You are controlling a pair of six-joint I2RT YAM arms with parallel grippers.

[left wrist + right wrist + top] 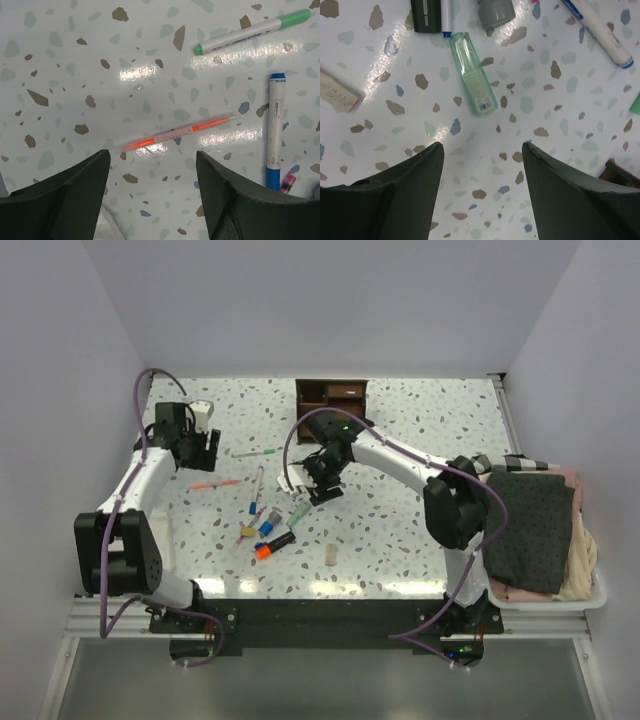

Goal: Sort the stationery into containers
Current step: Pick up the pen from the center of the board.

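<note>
Brown wooden box (330, 395) at the top middle. Left gripper (152, 156) spread wide at the bottom, just under a thin orange pen (177, 132); holds nothing. Right gripper (482, 146) spread too, under a green tube (472, 75). Tan block (337, 92) cut off at the left edge, grey piece (496, 12) at the top.

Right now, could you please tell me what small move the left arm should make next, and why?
I'd probably rotate the left gripper first, so that it straddles the orange pen. The jaws stand open and empty, and the pen lies just ahead, running nearly from finger to finger. Closing now would likely push its ends, not clamp its sides.
</note>
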